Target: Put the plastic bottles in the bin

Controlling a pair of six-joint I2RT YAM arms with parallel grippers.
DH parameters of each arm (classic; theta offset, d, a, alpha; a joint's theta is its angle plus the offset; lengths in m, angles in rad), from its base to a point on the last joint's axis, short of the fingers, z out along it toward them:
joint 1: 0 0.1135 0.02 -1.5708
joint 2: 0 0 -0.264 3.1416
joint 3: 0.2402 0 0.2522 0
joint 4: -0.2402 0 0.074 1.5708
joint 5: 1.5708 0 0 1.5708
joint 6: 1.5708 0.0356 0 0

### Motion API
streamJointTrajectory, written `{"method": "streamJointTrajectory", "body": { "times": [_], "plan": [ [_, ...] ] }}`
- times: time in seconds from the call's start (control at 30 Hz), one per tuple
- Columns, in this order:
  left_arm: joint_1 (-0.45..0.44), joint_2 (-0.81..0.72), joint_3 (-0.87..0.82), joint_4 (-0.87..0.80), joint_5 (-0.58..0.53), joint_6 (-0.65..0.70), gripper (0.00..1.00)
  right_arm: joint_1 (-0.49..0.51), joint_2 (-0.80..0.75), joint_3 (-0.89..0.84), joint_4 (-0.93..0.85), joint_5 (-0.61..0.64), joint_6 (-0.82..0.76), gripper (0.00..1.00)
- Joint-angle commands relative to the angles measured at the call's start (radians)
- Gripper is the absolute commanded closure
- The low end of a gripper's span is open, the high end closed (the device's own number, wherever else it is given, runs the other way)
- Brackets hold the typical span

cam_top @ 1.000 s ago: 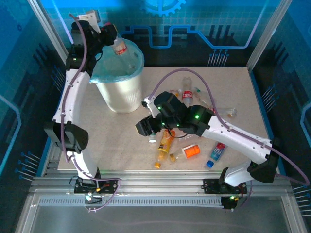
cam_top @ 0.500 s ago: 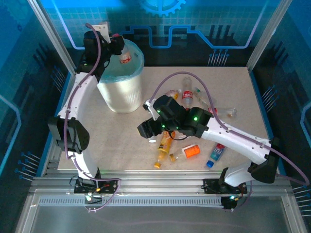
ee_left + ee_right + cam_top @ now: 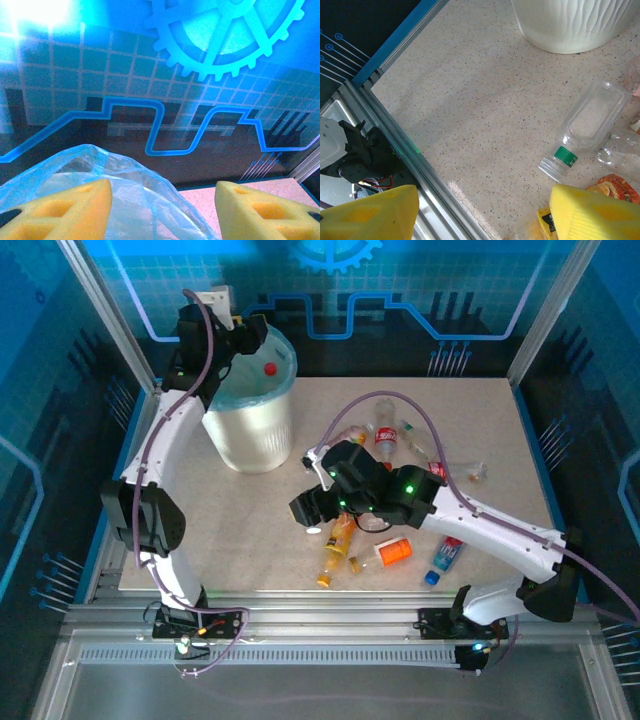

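Top external view: the white ribbed round bin (image 3: 250, 430), lined with a light-blue plastic bag (image 3: 240, 390), stands at the far left corner of the bench (image 3: 200, 540), leaving bare surface along the left edge and near left corner. The left pincer (image 3: 248, 335) hangs over the bin's far rim, and a red cap (image 3: 270, 368) shows inside. Small clear plastic bottles (image 3: 340, 535) lie scattered from the middle toward the right and near edges, with the right pincer (image 3: 310, 518) well above the bench at their left fringe. The left wrist view shows yellow fingers (image 3: 75, 210) apart and empty above the bag. The right wrist view shows fingers (image 3: 590, 210) apart over bare bench, just beside a clear bottle with a green neck ring (image 3: 585, 125).
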Motion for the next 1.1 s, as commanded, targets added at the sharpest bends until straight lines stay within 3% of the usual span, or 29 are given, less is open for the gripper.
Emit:
{"method": "streamJointTrajectory", "body": {
  "times": [0.0,0.1,0.23,0.4,0.57,0.77,0.87,1.0,1.07],
  "plan": [
    [-0.008,-0.054,0.003,-0.017,0.025,-0.021,0.42,0.021,-0.030,-0.019,-0.002,0.013,0.024,0.29],
    [-0.016,-0.068,0.033,-0.075,0.037,-0.023,0.42,0.022,-0.032,-0.022,-0.022,0.023,0.024,0.29],
    [-0.050,-0.082,0.142,-0.275,0.019,0.030,0.42,0.009,-0.015,0.012,-0.090,0.046,0.019,0.28],
    [-0.182,-0.199,0.114,-0.440,-0.077,0.207,0.41,-0.039,-0.036,0.013,-0.139,0.046,0.017,0.29],
    [-0.419,-0.404,-0.143,-0.449,-0.120,0.475,0.38,-0.136,-0.119,-0.047,-0.193,0.027,0.009,0.32],
    [-0.708,-0.716,-0.632,-0.382,-0.151,0.895,0.35,-0.222,-0.287,-0.163,-0.261,0.005,-0.051,0.34],
    [-0.783,-0.870,-0.844,-0.416,-0.063,1.112,0.35,-0.258,-0.352,-0.206,-0.293,0.006,-0.068,0.34],
    [-0.845,-1.042,-1.070,-0.539,0.176,1.450,0.35,-0.291,-0.407,-0.244,-0.313,0.006,-0.081,0.34],
    [-0.897,-1.076,-1.142,-0.511,0.191,1.462,0.33,-0.302,-0.420,-0.253,-0.316,0.007,-0.085,0.34]
  ]
}}
